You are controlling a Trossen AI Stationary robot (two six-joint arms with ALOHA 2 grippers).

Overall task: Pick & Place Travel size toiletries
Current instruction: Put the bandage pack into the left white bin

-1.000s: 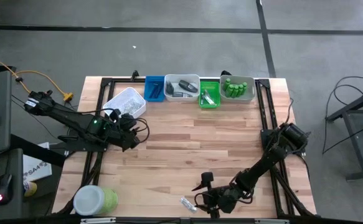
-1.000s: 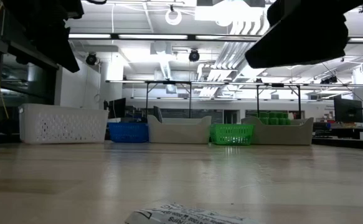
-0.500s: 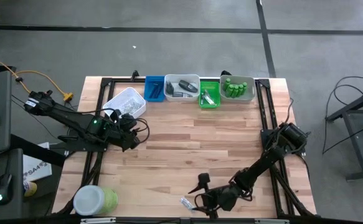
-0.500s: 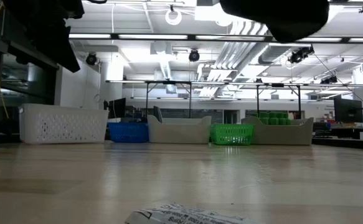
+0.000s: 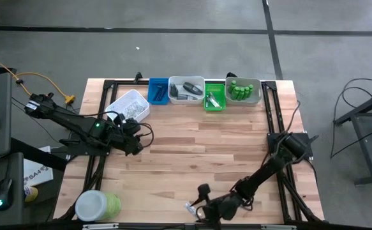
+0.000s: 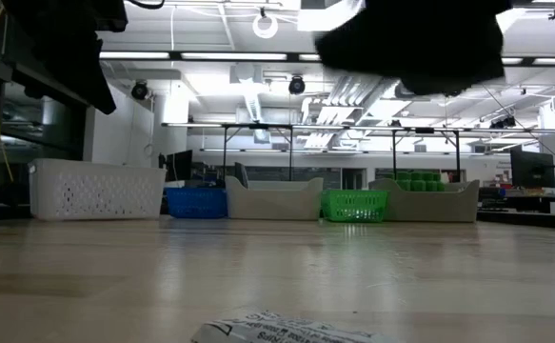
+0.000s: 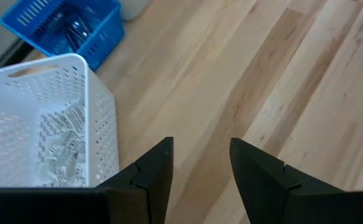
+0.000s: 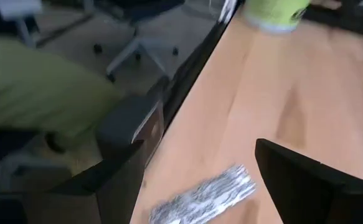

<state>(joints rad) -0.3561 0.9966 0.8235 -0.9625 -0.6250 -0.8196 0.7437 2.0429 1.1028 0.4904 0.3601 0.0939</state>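
Note:
A silvery flat sachet (image 5: pixel 190 208) lies on the wooden table by its near edge; the low view shows it too (image 6: pixel 287 329). My right gripper (image 5: pixel 201 200) hovers open just above and beside it. In the right wrist view the sachet (image 8: pixel 203 194) lies ahead of and between the two fingers of my right gripper (image 8: pixel 198 147), untouched. My left gripper (image 5: pixel 138 138) stands open over the table's left half, near the white tray (image 5: pixel 129 104). In the left wrist view nothing lies between the fingers of my left gripper (image 7: pixel 200 155), and more sachets (image 7: pixel 66 134) lie in the white tray.
Along the far edge stand a blue tray (image 5: pixel 158 91), a grey tray (image 5: pixel 186 89) with dark pieces, a green tray (image 5: pixel 214 98) and a grey tray holding green bottles (image 5: pixel 243 91). A big green jar with a white lid (image 5: pixel 98 206) sits at the near left corner.
My right gripper has moved toward the table's near left, toward the sachet, and has turned somewhat on the way. It stays open. The sachet has not moved.

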